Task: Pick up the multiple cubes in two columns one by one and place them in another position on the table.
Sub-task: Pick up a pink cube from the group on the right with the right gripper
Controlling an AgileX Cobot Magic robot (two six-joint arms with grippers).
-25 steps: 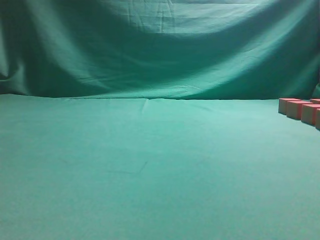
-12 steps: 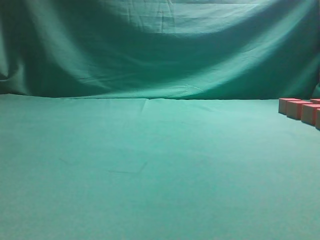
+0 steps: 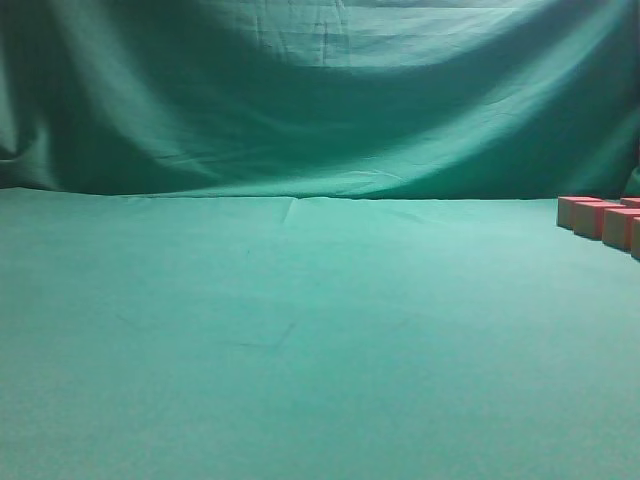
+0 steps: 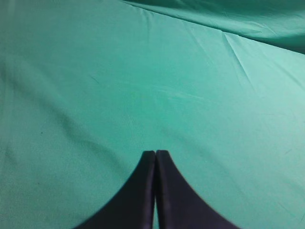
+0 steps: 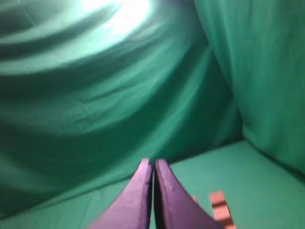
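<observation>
The cubes (image 3: 600, 217) sit in a row at the far right edge of the table (image 3: 300, 330), close to the curtain (image 3: 320, 100), running partly out of sight; from the right wrist a few show low down beside the claw. The left gripper (image 4: 155, 155) hangs over bare green cloth, clenched tight, holding nothing. The right gripper (image 5: 153, 163) is clenched too, empty, tips together, pointed toward the curtain.

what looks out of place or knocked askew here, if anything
Nothing stands out. The cubes sit upright in a tidy group at the far right edge of the green table, none tipped or scattered. Both the left gripper and the right gripper have their jaws shut with nothing between them. The cloth shows only faint creases.
</observation>
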